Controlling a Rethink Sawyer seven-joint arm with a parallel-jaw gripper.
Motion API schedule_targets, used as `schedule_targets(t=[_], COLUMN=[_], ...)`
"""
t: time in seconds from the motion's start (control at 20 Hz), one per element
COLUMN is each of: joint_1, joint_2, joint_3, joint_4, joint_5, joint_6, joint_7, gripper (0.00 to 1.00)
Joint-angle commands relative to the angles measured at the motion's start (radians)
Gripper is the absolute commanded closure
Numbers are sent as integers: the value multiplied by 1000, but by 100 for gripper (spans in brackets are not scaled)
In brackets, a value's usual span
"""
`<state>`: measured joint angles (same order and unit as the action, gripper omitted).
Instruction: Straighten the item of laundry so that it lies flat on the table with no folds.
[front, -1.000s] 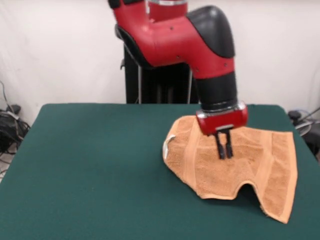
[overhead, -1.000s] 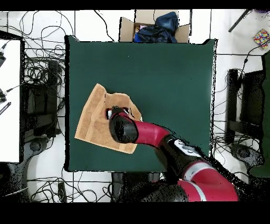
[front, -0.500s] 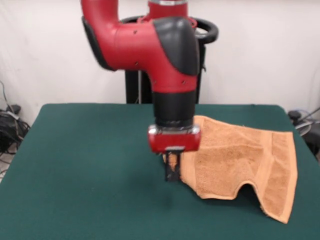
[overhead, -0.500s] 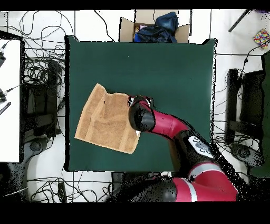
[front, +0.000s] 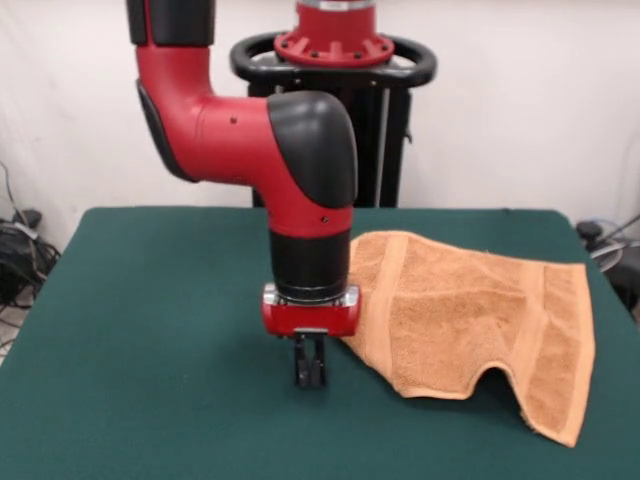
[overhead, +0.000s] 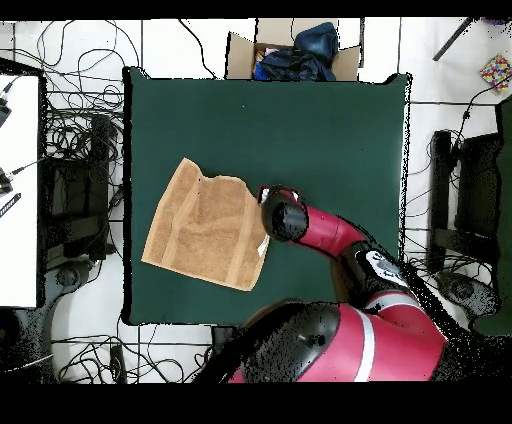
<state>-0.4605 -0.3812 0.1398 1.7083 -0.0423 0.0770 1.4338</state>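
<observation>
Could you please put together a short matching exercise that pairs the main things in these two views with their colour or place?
Things:
1. towel
2. table
3. end effector
4. cardboard box

Descriptions:
A. dark green
B. on the floor past the table's edge, clothes inside
C. orange-tan, with one edge arched up
D. just off the towel's edge, over bare cloth

Pairs: 1-C, 2-A, 3-D, 4-B

- Arm (front: 250, 150): red and black, bent at the elbow, last link pointing straight down.
- Wrist: black sleeve above a red end plate, vertical.
- Pincer (front: 309, 375): fingers close together, tips pointing down, low over the bench (front: 150, 330), holding nothing.
- Overhead view: forearm hides the pincer.
</observation>
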Motion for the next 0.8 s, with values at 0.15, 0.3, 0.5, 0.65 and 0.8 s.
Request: schedule_targets(t=[0.15, 0.3, 0.5, 0.65, 0.8], joint_1=[-39, 14, 18, -17, -23], joint_2=[-70, -193, -243, -252, -266], joint_3=[36, -31, -27, 26, 64], joint_4=[16, 22, 39, 75, 123], joint_5=[-5, -22, -32, -7, 20], joint_6=[296, 352, 382, 387, 370], joint_7=[62, 74, 87, 100, 130], gripper=[100, 100, 100, 0, 0])
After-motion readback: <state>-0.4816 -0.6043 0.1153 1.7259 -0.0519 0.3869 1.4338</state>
